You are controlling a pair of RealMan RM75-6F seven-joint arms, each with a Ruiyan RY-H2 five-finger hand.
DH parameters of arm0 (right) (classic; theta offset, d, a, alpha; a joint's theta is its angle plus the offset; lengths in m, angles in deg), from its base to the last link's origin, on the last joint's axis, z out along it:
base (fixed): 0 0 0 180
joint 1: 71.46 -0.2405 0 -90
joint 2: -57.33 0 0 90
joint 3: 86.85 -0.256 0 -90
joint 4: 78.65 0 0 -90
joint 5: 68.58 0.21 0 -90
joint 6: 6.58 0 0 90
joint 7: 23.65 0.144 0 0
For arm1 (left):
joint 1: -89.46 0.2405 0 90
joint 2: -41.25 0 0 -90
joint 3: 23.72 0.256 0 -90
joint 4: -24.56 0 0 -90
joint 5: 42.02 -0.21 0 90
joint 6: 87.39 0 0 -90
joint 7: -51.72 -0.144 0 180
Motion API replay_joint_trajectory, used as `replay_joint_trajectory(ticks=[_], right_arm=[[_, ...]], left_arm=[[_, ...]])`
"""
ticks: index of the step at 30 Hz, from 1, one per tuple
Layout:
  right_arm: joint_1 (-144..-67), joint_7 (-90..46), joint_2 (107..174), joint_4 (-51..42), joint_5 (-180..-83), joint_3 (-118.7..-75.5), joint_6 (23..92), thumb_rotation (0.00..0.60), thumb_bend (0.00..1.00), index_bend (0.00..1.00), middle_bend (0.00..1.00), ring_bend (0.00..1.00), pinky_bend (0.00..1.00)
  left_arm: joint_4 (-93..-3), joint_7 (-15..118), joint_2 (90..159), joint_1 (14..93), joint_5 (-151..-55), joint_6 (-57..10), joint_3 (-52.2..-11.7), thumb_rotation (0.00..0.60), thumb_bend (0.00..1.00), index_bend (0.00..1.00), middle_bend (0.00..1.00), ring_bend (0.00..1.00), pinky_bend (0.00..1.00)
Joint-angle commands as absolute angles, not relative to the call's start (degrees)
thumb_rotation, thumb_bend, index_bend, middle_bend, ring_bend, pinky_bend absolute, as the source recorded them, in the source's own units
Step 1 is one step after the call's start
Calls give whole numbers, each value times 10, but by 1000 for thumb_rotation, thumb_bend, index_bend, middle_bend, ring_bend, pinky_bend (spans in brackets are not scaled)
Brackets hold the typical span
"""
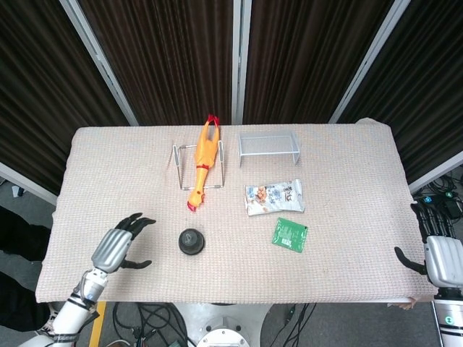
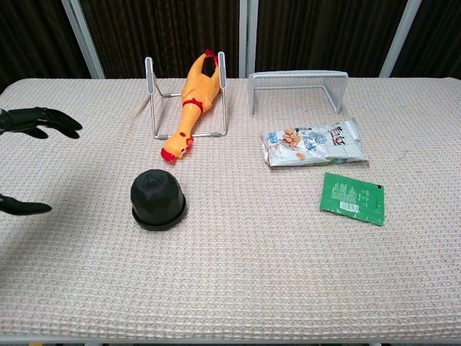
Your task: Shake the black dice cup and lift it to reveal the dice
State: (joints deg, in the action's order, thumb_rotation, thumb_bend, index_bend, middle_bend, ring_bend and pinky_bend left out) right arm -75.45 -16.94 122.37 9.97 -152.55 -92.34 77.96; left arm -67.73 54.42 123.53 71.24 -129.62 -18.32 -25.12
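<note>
You are working in a robot lab or test booth, not a home. The table (image 1: pixel 347 181) wears a beige waffle-weave cloth and stands before dark pleated curtains (image 1: pixel 166 58) hung between slanted metal poles (image 1: pixel 98 61). Under the near edge, loose cables (image 1: pixel 152 322) trail over a grey floor marked with yellow tape (image 1: pixel 98 318). The props look staged: a rubber chicken (image 2: pixel 193 101) leaning on a wire rack (image 2: pixel 184 97), a wire shelf (image 2: pixel 297 89), a snack bag (image 2: pixel 314 143) and a green packet (image 2: pixel 352 197).
</note>
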Motion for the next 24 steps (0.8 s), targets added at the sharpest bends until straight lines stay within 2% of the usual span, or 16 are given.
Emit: replay_joint_trajectory(ticks=[1,24], right_arm=[[-756,-173,1223,103,-1527,-924,780,600,163,0,0,0,0],[-758,-174,1229,94,-1512,-923,766,600,162,0,0,0,0]], left_arm=[[-663,536,1263,700,-1284,-196,-259,600,31,183,185,83,161],[-581,571,1359,643,-1255,-272,-259,600,31,182,195,83,161]])
